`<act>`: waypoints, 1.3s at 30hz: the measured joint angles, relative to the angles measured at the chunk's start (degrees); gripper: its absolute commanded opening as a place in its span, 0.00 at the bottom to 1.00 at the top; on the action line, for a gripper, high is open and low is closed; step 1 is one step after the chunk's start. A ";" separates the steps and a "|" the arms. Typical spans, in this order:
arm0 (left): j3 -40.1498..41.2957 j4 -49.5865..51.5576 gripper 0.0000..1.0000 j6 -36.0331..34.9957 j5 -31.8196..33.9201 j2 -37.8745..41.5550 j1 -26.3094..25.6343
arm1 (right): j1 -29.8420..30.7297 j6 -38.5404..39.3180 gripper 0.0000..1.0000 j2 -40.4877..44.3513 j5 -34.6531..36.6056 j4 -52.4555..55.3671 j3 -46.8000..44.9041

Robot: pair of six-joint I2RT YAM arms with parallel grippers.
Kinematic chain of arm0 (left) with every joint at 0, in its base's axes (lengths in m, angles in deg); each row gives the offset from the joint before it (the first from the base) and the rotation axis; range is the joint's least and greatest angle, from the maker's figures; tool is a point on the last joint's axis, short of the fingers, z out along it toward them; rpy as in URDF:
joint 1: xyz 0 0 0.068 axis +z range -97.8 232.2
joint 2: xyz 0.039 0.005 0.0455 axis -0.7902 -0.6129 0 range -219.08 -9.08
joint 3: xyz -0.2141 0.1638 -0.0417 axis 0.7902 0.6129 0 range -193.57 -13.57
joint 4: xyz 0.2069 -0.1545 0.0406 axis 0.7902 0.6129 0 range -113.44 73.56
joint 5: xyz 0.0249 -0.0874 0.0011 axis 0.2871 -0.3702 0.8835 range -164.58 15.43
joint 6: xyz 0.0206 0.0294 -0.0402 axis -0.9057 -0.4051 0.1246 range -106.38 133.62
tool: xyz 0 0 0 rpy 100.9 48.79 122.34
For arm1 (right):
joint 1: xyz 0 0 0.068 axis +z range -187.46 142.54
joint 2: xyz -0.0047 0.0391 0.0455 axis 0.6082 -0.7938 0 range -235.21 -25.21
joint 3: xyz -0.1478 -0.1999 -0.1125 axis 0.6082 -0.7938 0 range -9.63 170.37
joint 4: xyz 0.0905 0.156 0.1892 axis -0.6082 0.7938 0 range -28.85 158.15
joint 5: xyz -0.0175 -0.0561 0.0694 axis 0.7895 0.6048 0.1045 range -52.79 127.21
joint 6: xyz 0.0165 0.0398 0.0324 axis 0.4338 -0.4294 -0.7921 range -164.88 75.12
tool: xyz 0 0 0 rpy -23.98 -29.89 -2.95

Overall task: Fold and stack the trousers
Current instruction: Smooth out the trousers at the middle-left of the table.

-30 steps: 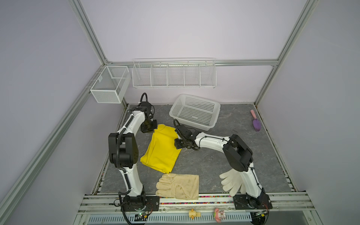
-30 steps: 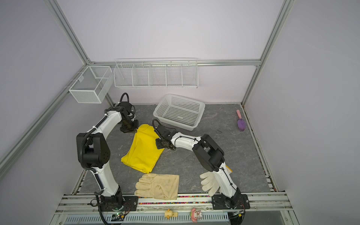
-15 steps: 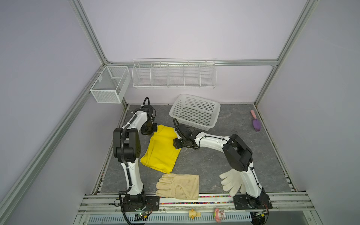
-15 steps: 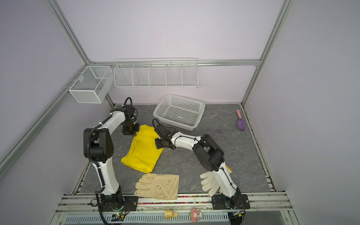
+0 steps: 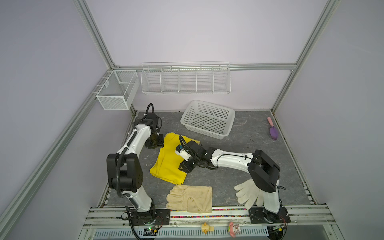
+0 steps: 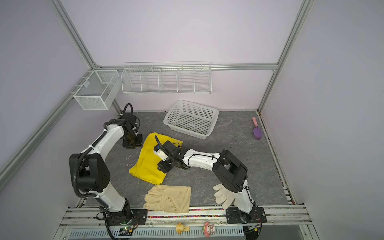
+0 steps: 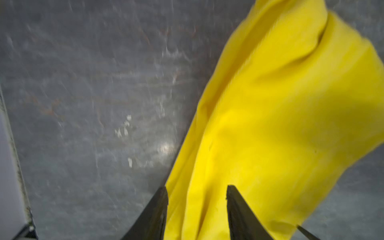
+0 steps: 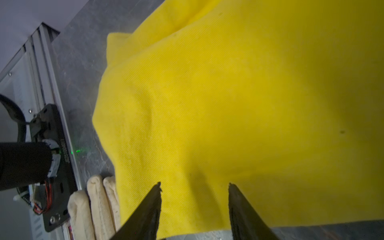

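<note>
The bright yellow trousers point(image 5: 167, 161) point(image 6: 146, 163) lie folded in a long flat packet on the grey mat, left of centre. My left gripper point(image 5: 154, 143) point(image 6: 133, 143) hangs at their far left corner. In the left wrist view the left gripper point(image 7: 196, 187) is open, with the yellow cloth point(image 7: 280, 116) running under the gap. My right gripper point(image 5: 186, 166) point(image 6: 164, 166) is over the packet's right edge. In the right wrist view the right gripper point(image 8: 194, 184) is open too, with the trousers point(image 8: 239, 99) flat beneath it and nothing pinched.
A cream leather glove point(image 5: 190, 198) lies just in front of the trousers. A white knitted glove point(image 5: 248, 194) sits by the right arm's base. A white plastic basket point(image 5: 207, 121) stands at the back, and a purple scoop point(image 5: 273, 132) lies far right. Wire racks point(image 5: 185, 79) hang on the walls.
The left gripper has gone from shut to open. The right gripper has opened wider and moved nearer along the right edge.
</note>
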 measured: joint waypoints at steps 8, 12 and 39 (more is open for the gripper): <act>13.40 -0.04 0.42 5.27 -2.89 5.09 0.00 | 5.03 9.11 0.61 0.02 -3.06 -2.80 -2.40; 13.90 -1.11 0.39 7.34 -2.51 6.51 0.04 | 6.84 13.31 0.63 0.31 -3.26 -3.30 -3.54; 23.58 -8.00 0.00 13.42 -2.40 10.91 2.36 | 10.84 21.35 0.47 -2.73 12.92 -7.74 -4.20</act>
